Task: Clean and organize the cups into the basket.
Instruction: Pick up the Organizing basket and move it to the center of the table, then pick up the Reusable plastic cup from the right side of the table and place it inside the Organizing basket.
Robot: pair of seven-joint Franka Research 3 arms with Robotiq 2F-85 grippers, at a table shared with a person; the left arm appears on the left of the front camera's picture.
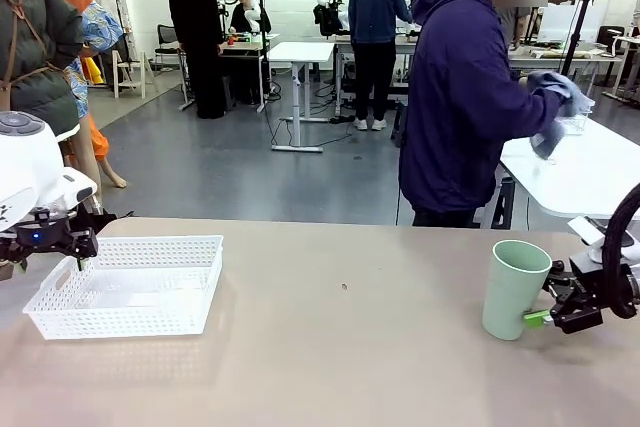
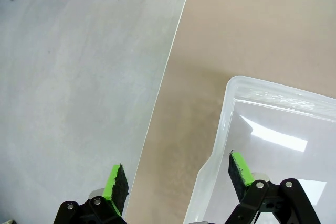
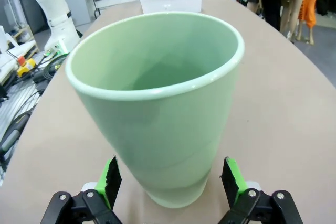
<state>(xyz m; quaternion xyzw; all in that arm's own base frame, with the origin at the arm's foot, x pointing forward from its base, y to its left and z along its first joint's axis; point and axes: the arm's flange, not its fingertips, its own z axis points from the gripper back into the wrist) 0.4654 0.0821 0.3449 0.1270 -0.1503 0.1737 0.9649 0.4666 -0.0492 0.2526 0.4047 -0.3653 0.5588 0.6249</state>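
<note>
Mint cup (image 1: pixel 515 287) stands upright near the table's (image 1: pixel 340 357) right edge. The right wrist view shows the right gripper (image 3: pixel 170 169) with jaws apart, flanking its base. The left gripper (image 2: pixel 176 163), jaws apart, straddles the basket (image 2: pixel 220 145) wall

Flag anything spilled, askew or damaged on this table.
Nothing serious. The mint cup stands upright, and the white basket sits flat. Only a small dark speck marks the table; it is too small to identify.

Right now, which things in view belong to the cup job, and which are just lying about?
Job: mint green cup; white basket.
Lying about: dark speck on the table; person's blue cloth, purpose unclear.
</note>
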